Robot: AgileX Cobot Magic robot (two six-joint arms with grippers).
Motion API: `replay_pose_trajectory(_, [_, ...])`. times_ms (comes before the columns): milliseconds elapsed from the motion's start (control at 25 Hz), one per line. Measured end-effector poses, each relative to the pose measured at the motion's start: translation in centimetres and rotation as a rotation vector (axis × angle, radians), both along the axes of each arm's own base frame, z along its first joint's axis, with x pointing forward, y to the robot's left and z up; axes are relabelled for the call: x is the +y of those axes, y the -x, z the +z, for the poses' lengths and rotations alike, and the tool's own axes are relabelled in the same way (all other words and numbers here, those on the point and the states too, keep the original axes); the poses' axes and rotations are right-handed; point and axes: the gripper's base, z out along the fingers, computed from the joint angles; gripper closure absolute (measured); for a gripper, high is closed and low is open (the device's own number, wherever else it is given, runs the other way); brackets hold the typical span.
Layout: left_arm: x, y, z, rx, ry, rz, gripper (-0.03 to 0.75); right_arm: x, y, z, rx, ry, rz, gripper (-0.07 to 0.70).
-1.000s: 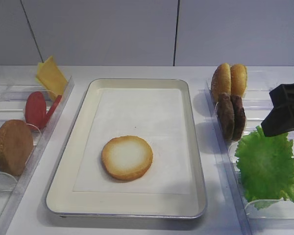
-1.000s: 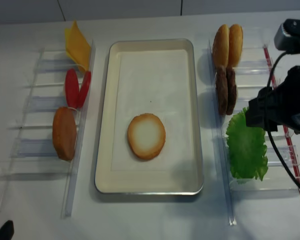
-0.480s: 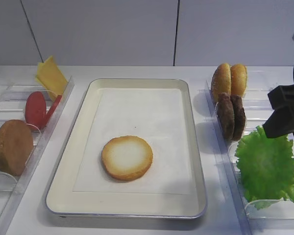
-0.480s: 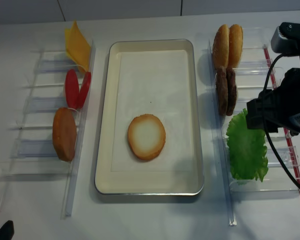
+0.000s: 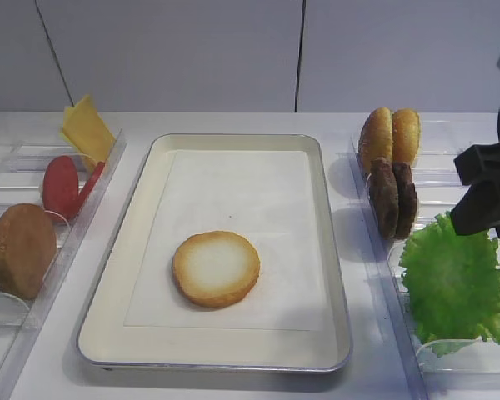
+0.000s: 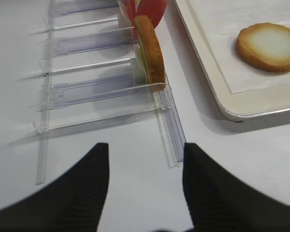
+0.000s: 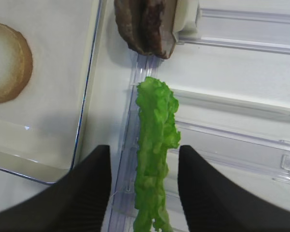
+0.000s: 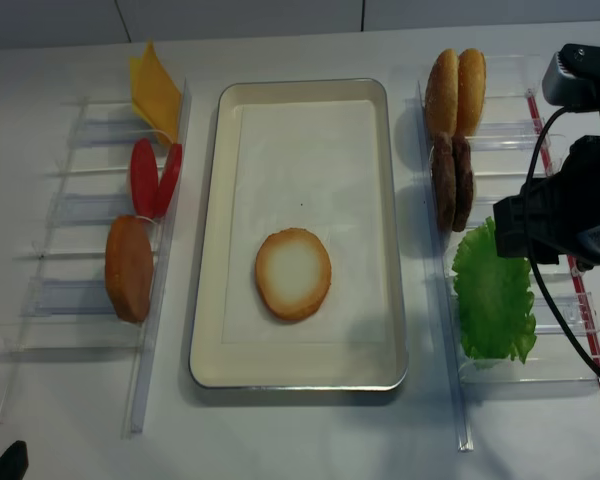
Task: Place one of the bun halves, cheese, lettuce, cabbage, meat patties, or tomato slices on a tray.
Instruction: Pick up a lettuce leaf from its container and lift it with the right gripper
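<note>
A cream tray [image 5: 117, 283] holds one bun half [image 5: 216, 267], cut face up. The frilly green lettuce [image 7: 157, 145] stands on edge in the right rack, next to two meat patties [image 7: 147, 24]. My right gripper [image 7: 142, 147] straddles the lettuce's upper edge, open, with a gap between the leaf and each finger. Two more bun halves [image 5: 389, 135] stand behind the patties. In the left rack are a bun half [image 5: 21, 250], tomato slices [image 5: 62, 185] and cheese [image 5: 87, 129]. My left gripper [image 6: 145, 147] is open over bare table. Cabbage is out of view.
Clear plastic racks [image 8: 90, 210] flank the tray on both sides. The right arm's black body and cable [image 8: 565, 215] hang over the right rack [image 8: 580, 330]. The left rack's front corner [image 6: 174, 145] lies just ahead of my left gripper.
The right arm has moved slightly down over the lettuce. The lettuce, the bun on the tray and everything else stay where they were.
</note>
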Motion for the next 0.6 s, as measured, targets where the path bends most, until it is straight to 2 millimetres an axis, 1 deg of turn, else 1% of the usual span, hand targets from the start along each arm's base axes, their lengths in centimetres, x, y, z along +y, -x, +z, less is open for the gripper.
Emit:
replay_pose_trajectory(160, [0.00, 0.00, 0.00, 0.000, 0.000, 0.000, 0.389, 0.04, -0.40, -0.57, 0.030, 0.002, -0.002, 0.286])
replay_pose_trajectory(360, [0.00, 0.00, 0.00, 0.000, 0.000, 0.000, 0.389, 0.05, -0.44, -0.63, 0.033, 0.002, -0.003, 0.287])
replay_pose_trajectory(600, [0.00, 0.00, 0.00, 0.000, 0.000, 0.000, 0.389, 0.04, -0.44, -0.63, 0.033, 0.003, -0.003, 0.332])
